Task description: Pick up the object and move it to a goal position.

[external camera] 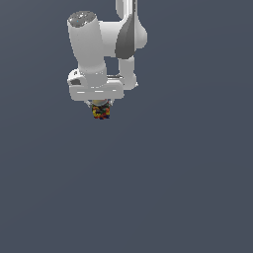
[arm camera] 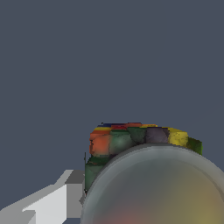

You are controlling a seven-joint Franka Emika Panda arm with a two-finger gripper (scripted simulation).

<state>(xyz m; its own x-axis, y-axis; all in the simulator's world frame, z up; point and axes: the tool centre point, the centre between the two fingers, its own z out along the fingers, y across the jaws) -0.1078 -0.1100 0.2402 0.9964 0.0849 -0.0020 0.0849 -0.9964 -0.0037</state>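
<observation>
a plain dark grey-blue floor [external camera: 188, 188] fills both views; whether the jar [external camera: 101, 111] rests on it cannot be told

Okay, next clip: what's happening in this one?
A simulated white Panda arm has its claw down over a small multicoloured speckled jar. In the exterior view the jar sits right beneath the hand. The wrist view shows its pale top very close, with one finger beside it. Whether the claw has closed on it, or lifted it, can't be told. No goal marker is visible.
</observation>
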